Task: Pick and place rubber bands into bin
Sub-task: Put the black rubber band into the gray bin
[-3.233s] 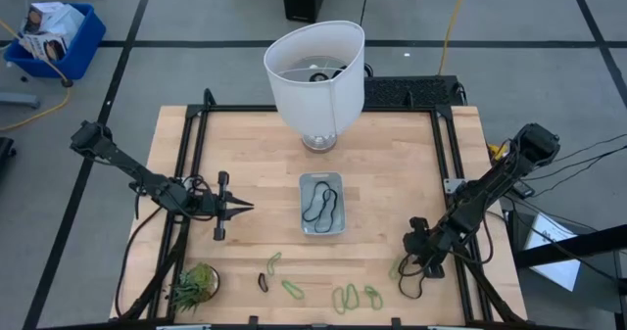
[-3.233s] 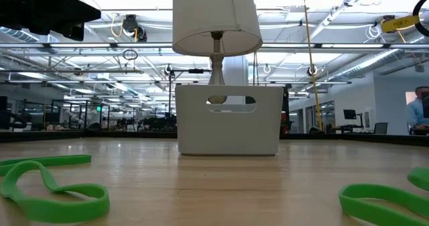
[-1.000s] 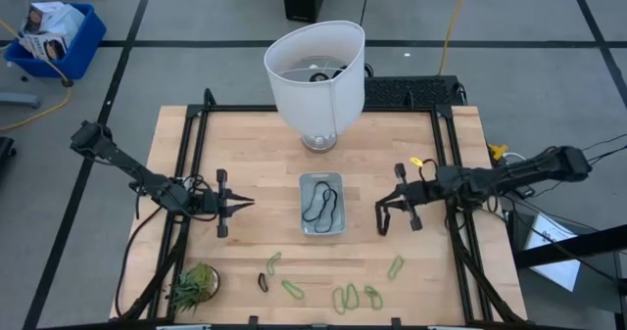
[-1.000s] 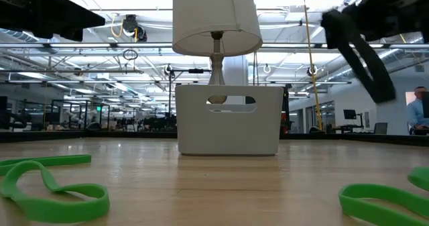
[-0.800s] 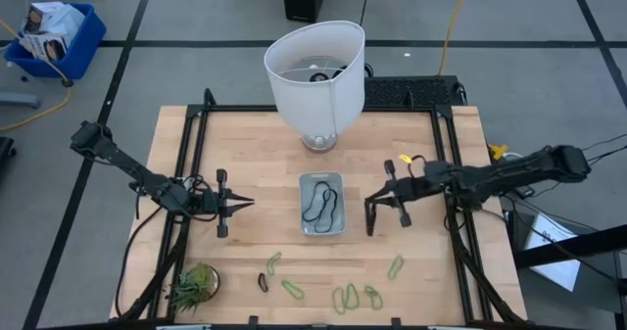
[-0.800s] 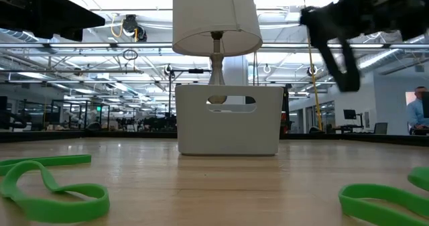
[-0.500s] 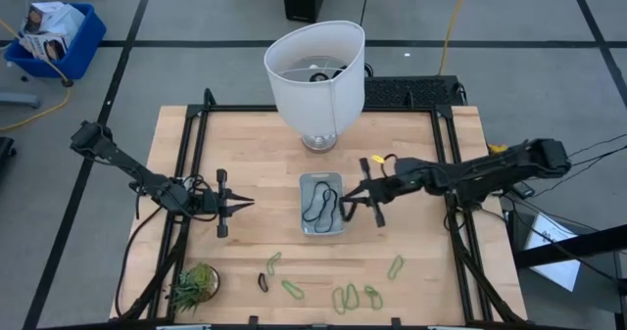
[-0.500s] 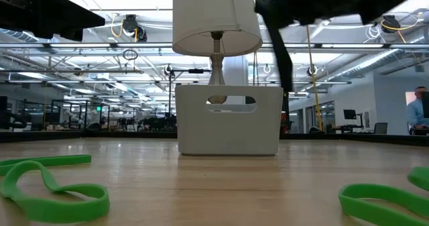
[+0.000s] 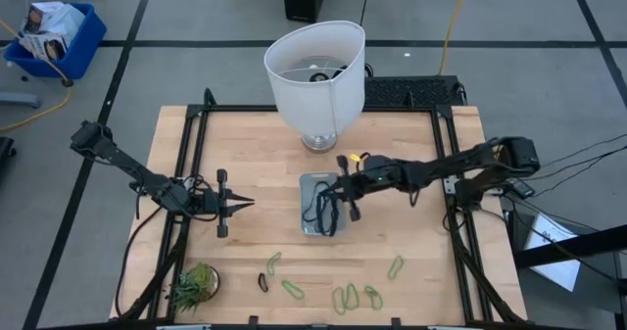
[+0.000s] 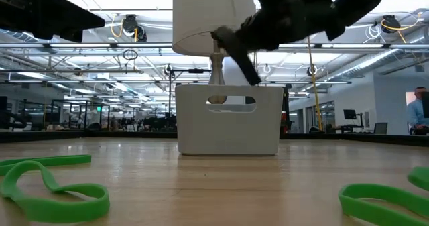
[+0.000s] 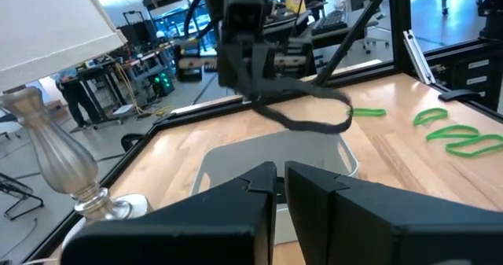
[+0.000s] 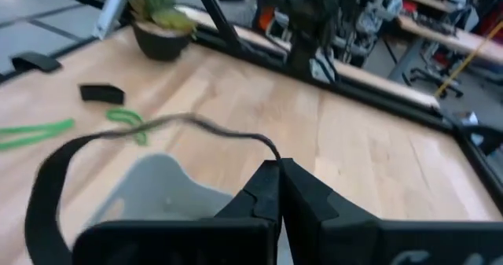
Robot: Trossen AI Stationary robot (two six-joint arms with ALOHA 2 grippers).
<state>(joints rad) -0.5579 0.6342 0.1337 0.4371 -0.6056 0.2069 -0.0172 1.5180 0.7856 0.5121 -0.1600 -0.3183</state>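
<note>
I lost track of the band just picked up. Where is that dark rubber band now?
The dark rubber band hangs from the right gripper, shut on it, above the bin at mid-table in the high view, just in front of the lamp.

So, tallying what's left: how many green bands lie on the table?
6 green bands along the front edge: one, another, a tight pair, one, one farthest right; overlap may hide more.

I'm seeing a pale, matt wooden table with visible plank grain, framed in black metal. The bin is showing as translucent, smooth plastic. The green rubber bands are looking slightly glossy; the lampshade is reading as matt white fabric.
</note>
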